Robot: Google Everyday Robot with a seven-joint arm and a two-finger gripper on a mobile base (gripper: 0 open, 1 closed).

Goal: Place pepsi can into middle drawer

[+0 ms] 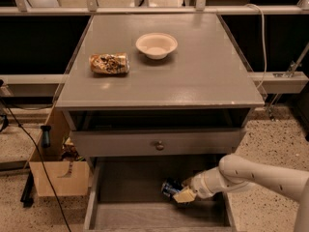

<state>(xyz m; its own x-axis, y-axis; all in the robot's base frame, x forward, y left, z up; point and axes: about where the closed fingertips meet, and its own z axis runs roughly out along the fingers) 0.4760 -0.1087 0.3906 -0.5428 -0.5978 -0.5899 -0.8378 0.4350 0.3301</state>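
The middle drawer (130, 216) stands pulled out at the bottom of the grey cabinet, wide and shallow with a flat floor. The pepsi can (169, 187), small and blue, lies on its side low inside the drawer, right of its middle. My gripper (182, 192) reaches in from the right on a white arm and sits right at the can's right end, over the drawer floor. Whether the can rests on the floor or hangs just above it I cannot tell.
A white bowl (156, 45) and a brown-gold patterned can (109, 63) sit on the cabinet top (203, 76). A closed drawer front with a round knob (159, 146) is above the open drawer. A cardboard box (53, 170) and black cables stand at the left on the floor.
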